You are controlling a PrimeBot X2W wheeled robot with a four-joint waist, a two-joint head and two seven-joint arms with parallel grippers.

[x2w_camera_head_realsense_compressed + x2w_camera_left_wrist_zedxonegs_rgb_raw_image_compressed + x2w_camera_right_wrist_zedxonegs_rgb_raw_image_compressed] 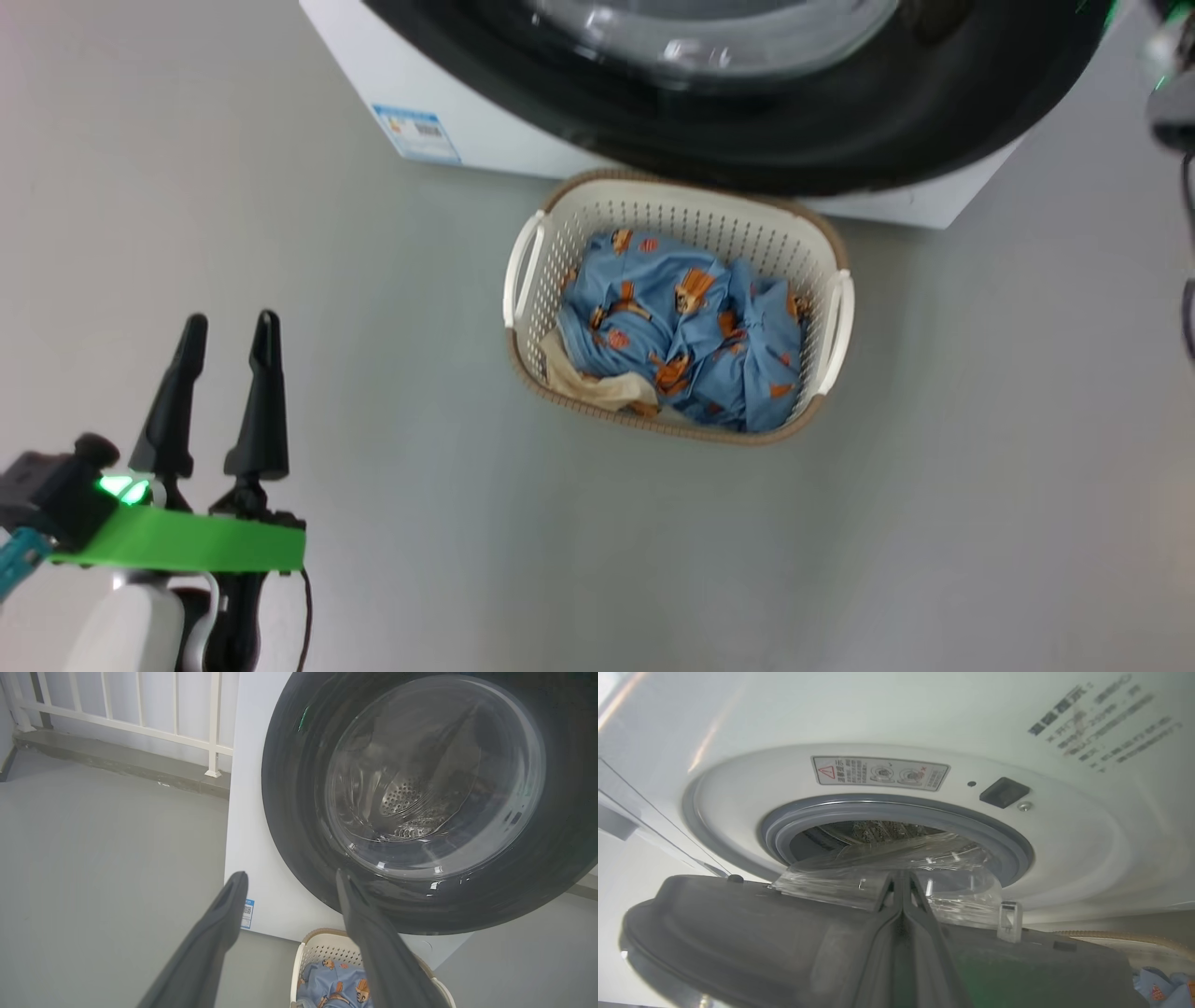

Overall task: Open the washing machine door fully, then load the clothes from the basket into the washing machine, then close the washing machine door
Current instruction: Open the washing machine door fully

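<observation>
The washing machine door [840,121], a glossy black ring around a glass bowl, stands partly open from the white washing machine [485,131]. My right gripper [901,876] is shut, its fingertips lying against the door's grey inner face [738,933], with the grey-blue gasket [896,807] and steel drum [873,830] beyond. The basket [672,215] sits on the floor under the door, holding the blue bear-print clothes [691,345] and a cream cloth [597,385]. My left gripper [231,320] hangs open and empty to the basket's left, pointing at the door [299,826].
Grey floor [934,513] spreads all around the basket. A white railing [140,723] on a low kerb runs behind the machine's left side. A blue label [417,133] marks the machine's lower left corner. Part of my right arm [1172,103] shows at the upper right.
</observation>
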